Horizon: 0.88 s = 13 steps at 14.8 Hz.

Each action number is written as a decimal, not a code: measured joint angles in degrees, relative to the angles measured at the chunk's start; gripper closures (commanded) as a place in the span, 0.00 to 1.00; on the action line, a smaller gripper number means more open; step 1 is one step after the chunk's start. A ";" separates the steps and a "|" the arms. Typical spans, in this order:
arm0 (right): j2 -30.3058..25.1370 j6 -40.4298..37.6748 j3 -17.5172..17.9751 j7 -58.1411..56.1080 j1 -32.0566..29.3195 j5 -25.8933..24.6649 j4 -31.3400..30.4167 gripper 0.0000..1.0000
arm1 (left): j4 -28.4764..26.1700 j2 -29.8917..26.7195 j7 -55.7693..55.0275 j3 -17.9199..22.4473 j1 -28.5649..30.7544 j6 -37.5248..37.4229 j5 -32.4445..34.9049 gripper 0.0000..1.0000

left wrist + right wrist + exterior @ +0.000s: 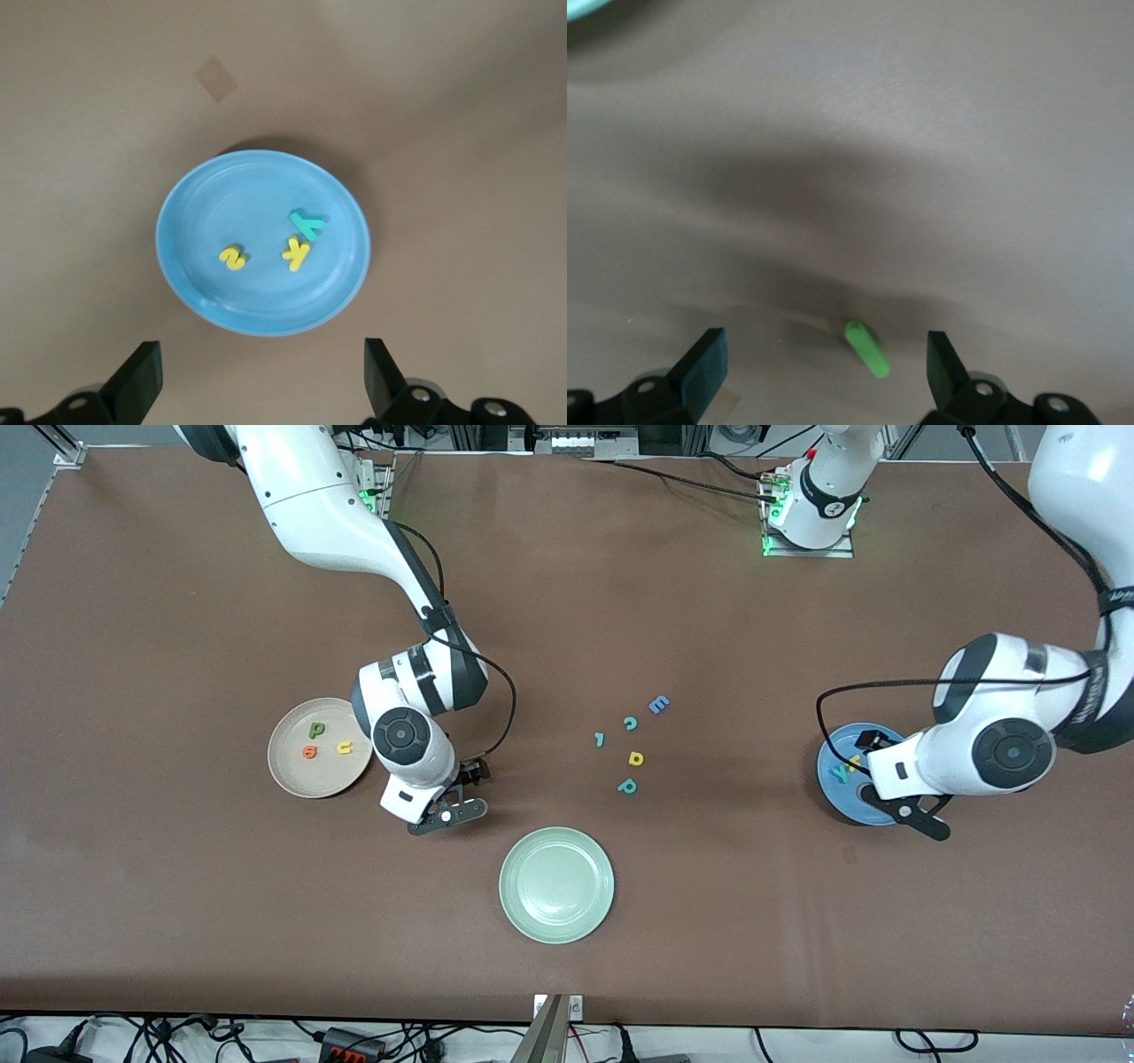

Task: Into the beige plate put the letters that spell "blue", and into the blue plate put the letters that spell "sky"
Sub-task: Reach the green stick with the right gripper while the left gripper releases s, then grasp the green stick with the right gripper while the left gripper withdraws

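Nearest the front table edge sat a pale green plate (555,883), holding nothing. Just above it, toward the right arm's end, the right pincer (447,812) hung low over the table with fingers spread wide and holding nothing; in the right wrist view the thin green l (866,348) lay on the table between the fingers, its long axis running aslant to the gap, so the right arm was plainly the nearer one for it. Beside it, the beige plate (288,775) held the green b (316,730), orange e (309,752) and yellow u (344,747). At the left arm's end, the left pincer (904,810) hovered spread over the blue plate (190,266), where s (233,258), k (297,254) and y (306,225) lay. Leftover letters lay mid-table.
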 measured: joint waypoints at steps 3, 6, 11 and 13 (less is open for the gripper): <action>0.12 0.04 0.57 -3.22 0.21 -0.01 0.14 0.08 | 5.77 -0.79 -0.77 -0.47 -0.17 -1.96 -3.61 0.00; 0.32 -0.08 0.56 -7.58 -0.14 -0.01 0.17 0.24 | 8.58 -2.12 -0.93 1.64 -1.50 -2.37 -9.03 0.00; 0.91 -0.16 0.54 -10.52 -0.41 -0.39 0.16 0.45 | 9.21 -12.48 -4.92 20.94 -14.51 -3.04 -22.10 0.00; 0.91 -0.17 0.48 -12.18 -0.56 -1.41 0.17 0.45 | 8.19 -16.70 -6.40 29.07 -20.69 -3.87 -24.42 0.00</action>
